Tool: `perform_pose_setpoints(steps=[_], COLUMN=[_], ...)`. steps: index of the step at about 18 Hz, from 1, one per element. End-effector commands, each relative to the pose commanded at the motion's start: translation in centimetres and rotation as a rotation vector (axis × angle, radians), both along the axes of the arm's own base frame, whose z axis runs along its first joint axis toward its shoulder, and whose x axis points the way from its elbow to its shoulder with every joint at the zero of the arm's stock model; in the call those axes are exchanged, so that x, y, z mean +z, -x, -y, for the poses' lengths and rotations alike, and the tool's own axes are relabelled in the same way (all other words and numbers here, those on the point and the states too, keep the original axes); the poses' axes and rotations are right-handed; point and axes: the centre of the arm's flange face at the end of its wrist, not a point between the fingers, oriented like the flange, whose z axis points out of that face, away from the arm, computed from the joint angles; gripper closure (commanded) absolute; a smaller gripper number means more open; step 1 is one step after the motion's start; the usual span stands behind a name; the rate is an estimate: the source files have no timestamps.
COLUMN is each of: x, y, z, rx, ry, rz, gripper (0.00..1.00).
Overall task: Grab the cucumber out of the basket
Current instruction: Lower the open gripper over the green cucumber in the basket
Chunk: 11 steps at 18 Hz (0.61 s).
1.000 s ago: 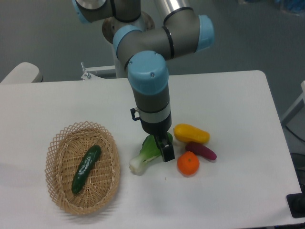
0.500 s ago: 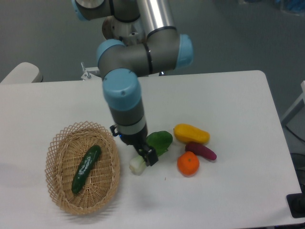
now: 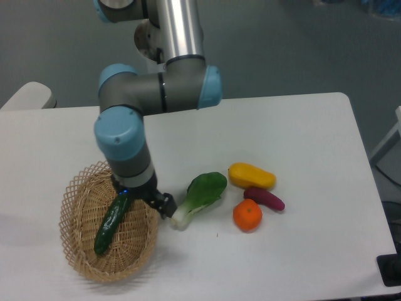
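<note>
The dark green cucumber lies slanted in the tan wicker basket at the table's front left. My gripper hangs over the basket's right rim, just right of the cucumber's upper end and not touching it. One dark fingertip shows past the rim; the wrist hides the other, so I cannot tell how wide the jaws stand. Nothing is in the gripper.
A light green bok choy with a white stem lies just right of the gripper. Beyond it sit a yellow pepper, a purple vegetable and an orange. The table's front edge runs close below the basket.
The arm has swung left, from above the bok choy to over the basket's right rim. The bok choy is now uncovered. The cucumber and basket have not moved.
</note>
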Motion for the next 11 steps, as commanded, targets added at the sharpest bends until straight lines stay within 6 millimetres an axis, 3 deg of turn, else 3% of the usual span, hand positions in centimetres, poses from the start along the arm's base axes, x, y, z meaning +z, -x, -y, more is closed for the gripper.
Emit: perform_pose_setpoints(steps=[3,11], x=[-1.8,-4.9], y=[-1.4,-4.8], z=[-0.8,-1.9], rx=[0.06,0.012], ry=[0.012,0.047], rz=[0.008,0.022], gripper=[0.0,0.0])
